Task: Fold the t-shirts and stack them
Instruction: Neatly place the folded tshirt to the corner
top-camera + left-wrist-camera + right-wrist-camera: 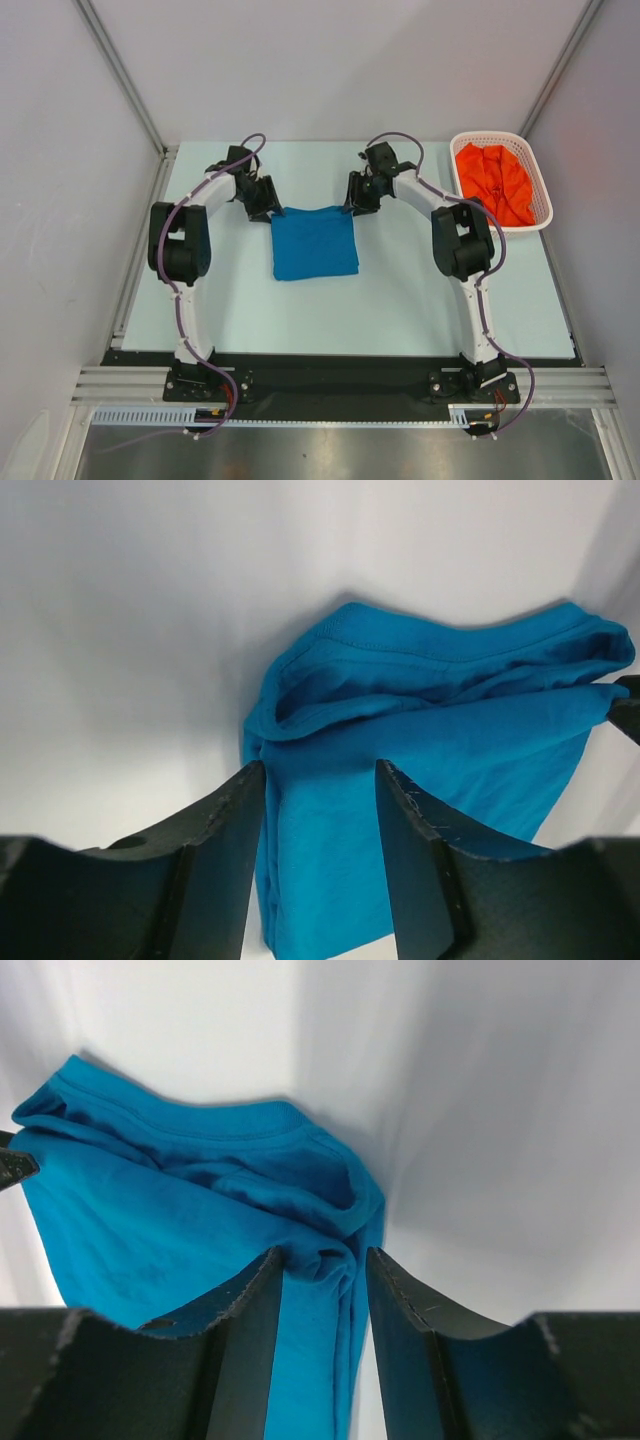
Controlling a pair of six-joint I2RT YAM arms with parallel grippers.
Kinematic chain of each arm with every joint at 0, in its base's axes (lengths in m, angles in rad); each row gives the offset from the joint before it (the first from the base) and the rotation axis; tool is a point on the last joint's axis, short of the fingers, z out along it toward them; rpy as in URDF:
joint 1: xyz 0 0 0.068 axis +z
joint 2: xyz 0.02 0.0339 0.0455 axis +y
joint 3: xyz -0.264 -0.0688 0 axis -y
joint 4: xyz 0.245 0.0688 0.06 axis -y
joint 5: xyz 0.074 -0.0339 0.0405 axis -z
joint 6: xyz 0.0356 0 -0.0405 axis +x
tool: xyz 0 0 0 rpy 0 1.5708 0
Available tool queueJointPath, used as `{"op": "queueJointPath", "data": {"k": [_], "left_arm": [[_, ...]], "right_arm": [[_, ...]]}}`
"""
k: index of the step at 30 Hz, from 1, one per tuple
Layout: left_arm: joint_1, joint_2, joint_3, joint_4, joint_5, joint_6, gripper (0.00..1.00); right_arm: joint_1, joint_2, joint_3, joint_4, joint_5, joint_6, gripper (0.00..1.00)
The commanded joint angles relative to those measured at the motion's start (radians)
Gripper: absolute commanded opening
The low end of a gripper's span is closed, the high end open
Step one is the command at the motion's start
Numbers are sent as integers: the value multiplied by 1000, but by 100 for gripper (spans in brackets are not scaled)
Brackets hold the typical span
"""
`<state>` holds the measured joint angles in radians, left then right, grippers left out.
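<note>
**At the table's far middle: blue t-shirt straddled at both far corners**

On the pale table [400,300], toward its far middle, the blue t-shirt [315,245] is laid as a folded, roughly square pad. Its far left corner is straddled by the left gripper [268,208]. That gripper's fingers [225,840] are seen part-way apart with bunched cloth between them. Whether the cloth is pinched cannot be told. The far right corner is straddled likewise by the right gripper [352,205]. Its fingers [240,1330] are also set apart around a hemmed fold, and the grip again cannot be determined. Well apart, at the table's far right corner, the orange-red t-shirt [495,180] is heaped, crumpled, inside the white lattice basket [548,215].
</note>
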<state>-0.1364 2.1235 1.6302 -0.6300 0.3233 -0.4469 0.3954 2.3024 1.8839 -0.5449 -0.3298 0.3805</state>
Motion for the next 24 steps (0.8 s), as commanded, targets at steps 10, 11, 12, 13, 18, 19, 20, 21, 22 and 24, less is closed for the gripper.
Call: {"op": "queueJointPath", "data": {"k": [10,11,12,13,18,19,20,21,22,24], "left_arm": [[-2,-4,11,39,31,-24,26],[-2,-7,4,44,28,-26,25],[-2,-10,0,52,28,-24,23],[-2,-13,-6,55,28,-24,21],[-3,-39,-26,79,23,-18,2],[-2,-46,-29,84,20,-18,0],[-5,-68,-36,85,19,-16,0],[-6,-79,-41,85,17,-16,0],[-8,-92,-47,88,16,-18,0],[-12,-137,-62,85,3,-15,0]], "right_arm": [[17,-24,-6,23,-20,6,29],[17,-26,-6,25,-18,6,29],[16,-27,-6,28,-12,6,28],[13,-26,-8,34,-6,3,26],[5,-15,21,36,-25,-2,1],[3,-21,26,31,-29,-2,0],[3,-27,21,28,-32,3,0],[5,-38,12,36,-35,4,0],[6,-50,3,36,-35,8,0],[11,-95,-28,37,-22,18,0]]}}
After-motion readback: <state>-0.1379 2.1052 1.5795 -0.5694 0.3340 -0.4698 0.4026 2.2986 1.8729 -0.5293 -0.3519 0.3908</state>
